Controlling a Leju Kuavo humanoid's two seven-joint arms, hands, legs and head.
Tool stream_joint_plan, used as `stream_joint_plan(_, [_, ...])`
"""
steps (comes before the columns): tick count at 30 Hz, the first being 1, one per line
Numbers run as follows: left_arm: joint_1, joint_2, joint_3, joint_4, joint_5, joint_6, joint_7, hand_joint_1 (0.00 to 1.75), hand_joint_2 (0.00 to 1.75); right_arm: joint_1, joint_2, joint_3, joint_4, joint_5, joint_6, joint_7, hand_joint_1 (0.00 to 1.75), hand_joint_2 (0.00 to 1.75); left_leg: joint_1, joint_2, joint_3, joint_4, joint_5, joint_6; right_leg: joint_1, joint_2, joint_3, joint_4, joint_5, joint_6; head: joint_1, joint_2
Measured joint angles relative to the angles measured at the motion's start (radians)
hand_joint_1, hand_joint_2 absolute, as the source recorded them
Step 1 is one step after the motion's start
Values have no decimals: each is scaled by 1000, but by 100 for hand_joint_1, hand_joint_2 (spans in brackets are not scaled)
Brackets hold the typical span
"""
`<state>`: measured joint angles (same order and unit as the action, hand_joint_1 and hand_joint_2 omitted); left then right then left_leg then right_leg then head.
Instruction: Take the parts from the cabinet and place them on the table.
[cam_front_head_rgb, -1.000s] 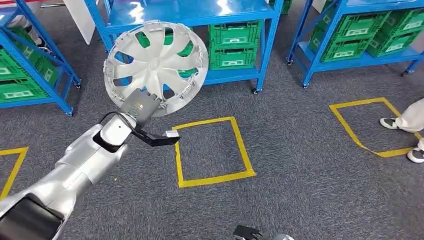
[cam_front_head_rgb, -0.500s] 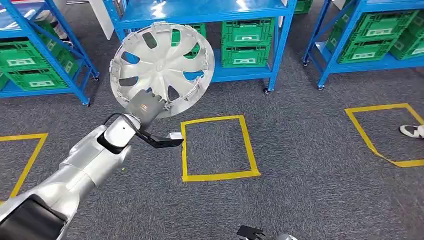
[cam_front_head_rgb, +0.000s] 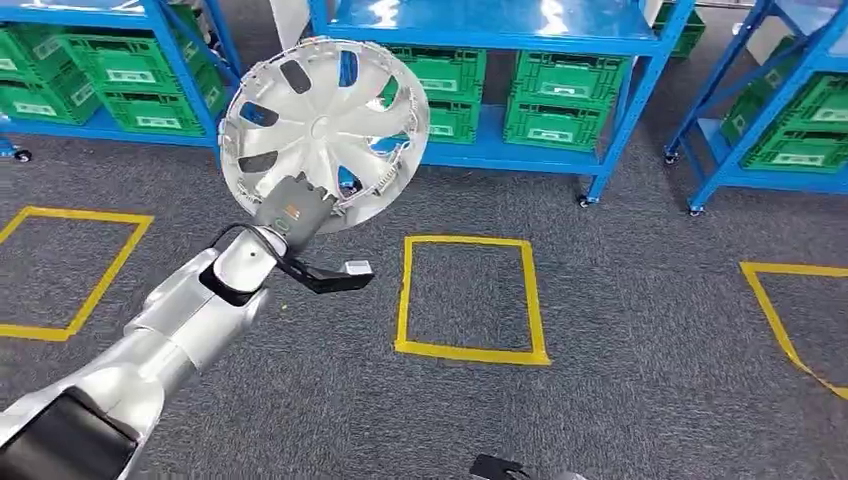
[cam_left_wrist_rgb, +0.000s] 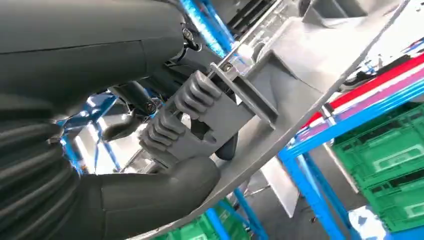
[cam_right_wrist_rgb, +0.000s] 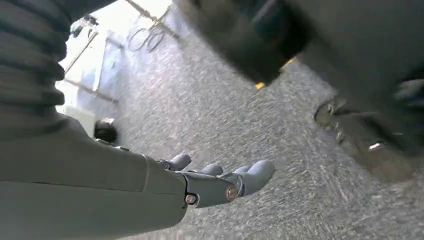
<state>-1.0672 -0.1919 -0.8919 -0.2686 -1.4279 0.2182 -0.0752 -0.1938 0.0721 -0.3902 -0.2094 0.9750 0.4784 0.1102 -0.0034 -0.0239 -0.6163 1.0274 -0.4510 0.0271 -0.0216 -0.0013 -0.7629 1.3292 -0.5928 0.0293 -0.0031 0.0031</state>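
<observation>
Warehouse/stockroom: blue steel racks (cam_front_head_rgb: 610, 110) w/ green crates (cam_front_head_rgb: 555, 95), yellow-taped floor squares (cam_front_head_rgb: 470, 298) on grey carpet (cam_front_head_rgb: 620, 390).

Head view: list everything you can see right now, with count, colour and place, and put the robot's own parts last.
Hubcap: one, silver, held up in front of the shelving, left of centre.
Shelving racks: several, blue, along the far side; exact count unclear.
Crates: many, green, on the racks' lower shelves.
Taped squares: three, yellow, on the floor; the left and right ones are cut off.
Carpet: dark grey, covering the floor.
Left arm: one, silver, reaching in from lower left.
Left hand: grey, gripping the hubcap's lower rim.
Right hand: grey, hanging over the carpet, fingers apart, holding nothing.
</observation>
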Motion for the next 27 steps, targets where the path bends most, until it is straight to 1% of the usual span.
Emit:
stream_joint_plan(1, [0, 0, 0, 1, 0, 0, 0, 175, 175, 0, -2, 0, 0, 0, 0, 0, 0, 175, 0, -11, -3, 3, 1, 0, 1, 1, -1, 6, 10, -2, 0, 0])
stream_joint_plan(2, [2, 0, 0, 2, 0, 0, -1, 175, 175, 0, -2, 0, 0, 0, 0, 0, 0, 175, -1, -21, -5, 6, 1, -1, 2, 1, 22, -34, 40, -4, 0, 0])
stream_joint_plan(3, [3, 0, 0, 2, 0, 0, -1, 175, 175, -1, -2, 0, 0, 0, 0, 0, 0, 175, -1, -31, -5, 10, 1, -2, 2, 5, 61, -104, 78, -6, 0, 0])
stream_joint_plan(4, [3, 0, 0, 2, -1, 0, -2, 175, 175, -2, -3, 0, 0, 0, 0, 0, 0, 175, 0, -41, -7, 15, 1, -3, 1, 16, 112, -198, 118, -10, 0, 0])
stream_joint_plan(5, [3, -2, 0, 2, -2, 0, -1, 175, 175, -3, -5, 0, 0, 0, 0, 0, 0, 175, 1, -48, -12, 20, 0, -7, 0, 44, 144, -265, 117, -15, 0, 0])
stream_joint_plan(6, [0, -2, 0, 2, -5, 0, 0, 175, 175, -4, -5, 0, 0, 0, 0, 0, 0, 175, -5, -58, -22, 28, 1, -15, 1, 53, 148, -278, 112, -16, 0, 0])
stream_joint_plan(7, [0, -3, 0, 1, -6, 0, 0, 175, 175, -4, -5, 0, 0, 0, 0, -1, 0, 175, -2, -67, -26, 23, 6, -23, 3, 42, 146, -275, 114, -19, 0, 0])
stream_joint_plan(8, [0, -3, -1, 1, -8, 0, 0, 175, 175, -3, -5, 0, 0, 0, 0, 0, 0, 175, 1, -71, -26, 20, 9, -27, 6, 37, 145, -275, 115, -23, -1, 0])
stream_joint_plan(9, [0, -2, -1, 2, -9, 0, 0, 175, 175, -3, -5, 0, 0, -1, 0, 0, 0, 175, 2, -79, -27, 16, 13, -34, 7, 30, 145, -276, 118, -28, -1, 0])
stream_joint_plan(10, [-1, 3, -1, 2, -9, 0, 0, 175, 175, -4, -3, 0, 0, -1, 0, 0, 0, 175, -4, -85, -30, 17, 13, -39, -6, 17, 148, -287, 125, -37, 0, 0])
stream_joint_plan(11, [-1, 4, -2, 2, -10, 0, 0, 175, 175, -6, -5, 0, -1, -2, 0, 0, 0, 175, -5, -47, -42, 33, -4, -44, -6, 10, 151, -292, 129, -43, -3, 0])
stream_joint_plan(12, [-2, 4, -3, 1, -11, 0, 1, 175, 175, -6, -5, 0, -1, -2, 0, 0, 0, 175, -2, -16, -61, 80, -36, -50, -6, 4, 151, -293, 130, -50, -11, 0])
stream_joint_plan(13, [-2, 4, -5, 1, -12, 0, 2, 175, 175, -5, -5, 0, -1, -2, 0, 0, 0, 175, 2, 1, -91, 149, -72, -57, -6, -3, 150, -293, 130, -50, -11, 0])
stream_joint_plan(14, [-2, 4, -9, 2, -12, 0, 2, 175, 175, -2, -5, 0, -1, -2, 0, 1, 0, 175, 5, 10, -128, 230, -106, -62, -6, -14, 150, -292, 130, -50, -11, 0])
stream_joint_plan(15, [-1, 4, -13, 2, -13, 0, 3, 175, 175, 0, -5, 0, -1, -1, 0, 2, 0, 175, 8, 13, -157, 292, -124, -67, -6, -25, 149, -292, 130, -50, -11, 0])
stream_joint_plan(16, [-1, 5, -16, 2, -13, 0, 4, 175, 175, 1, -5, 0, -1, -1, 0, 2, 0, 175, 13, 16, -164, 309, -120, -70, -7, -34, 149, -292, 130, -49, -11, 0])
stream_joint_plan(17, [-1, 7, -18, 3, -15, 0, 4, 175, 175, 0, -5, 0, -1, -1, 0, 0, 0, 175, 16, 19, -147, 280, -95, -73, -9, -42, 149, -292, 129, -48, -11, 0])
stream_joint_plan(18, [-1, 12, -18, 3, -18, 0, 2, 175, 175, 0, -3, 0, -1, 0, 0, -1, 0, 175, 19, 24, -109, 210, -57, -76, -12, -49, 149, -291, 129, -46, -11, 0])
stream_joint_plan(19, [-1, 14, -19, 3, -18, 1, -1, 175, 175, 0, -1, 0, -1, 0, 0, -1, 0, 175, 20, 36, -61, 123, -19, -77, -14, -56, 149, -289, 127, -42, -11, 0])
stream_joint_plan(20, [-2, 17, -19, 3, -18, 1, -2, 175, 175, 0, 0, 0, -1, 0, 0, -1, 0, 175, 20, 69, -16, 36, 1, -79, -13, -62, 150, -285, 125, -34, -11, 0])
stream_joint_plan(21, [-5, 20, -19, 2, -18, 3, -2, 175, 175, 0, 0, 0, -1, 0, 0, -1, 0, 175, 6, 80, -4, 21, -14, -74, -6, -66, 145, -282, 124, -24, -13, 0])
stream_joint_plan(22, [-5, 21, -19, 0, -17, 5, -3, 175, 175, 0, 1, 0, -1, 3, 0, 0, 0, 175, 11, 64, -13, 21, -7, -57, -4, -72, 144, -284, 127, -17, -10, 0])
stream_joint_plan(23, [-4, 23, -20, 1, -17, 5, -3, 175, 175, 0, 3, 0, -1, 4, 0, 0, 0, 175, 10, 56, -17, 21, -5, -51, -4, -80, 147, -286, 128, -13, -10, 0])
stream_joint_plan(24, [-4, 28, -21, 2, -17, 3, -4, 175, 175, 0, 5, 0, -1, 7, 0, -1, 0, 175, 7, 48, -21, 23, -4, -44, -6, -87, 150, -292, 132, -6, -10, 0])
stream_joint_plan(25, [-5, 31, -22, 2, -16, 0, -6, 175, 175, -2, 9, 0, -1, 8, 0, -2, 0, 175, 8, 38, -21, 18, 1, -35, -8, -94, 152, -294, 131, 1, -10, 0])
stream_joint_plan(26, [-5, 31, -23, 2, -15, -4, -8, 175, 175, -3, 11, 0, -1, 10, 0, -3, 0, 175, 14, 32, -19, 14, 6, -27, -12, -62, 146, -282, 116, 7, -10, 0])
stream_joint_plan(27, [-6, 32, -24, 2, -15, -9, -8, 175, 175, -4, 11, 0, -1, 10, 0, -6, 0, 175, 14, 26, -20, 13, 7, -21, -12, -33, 129, -244, 87, 5, -10, 0])
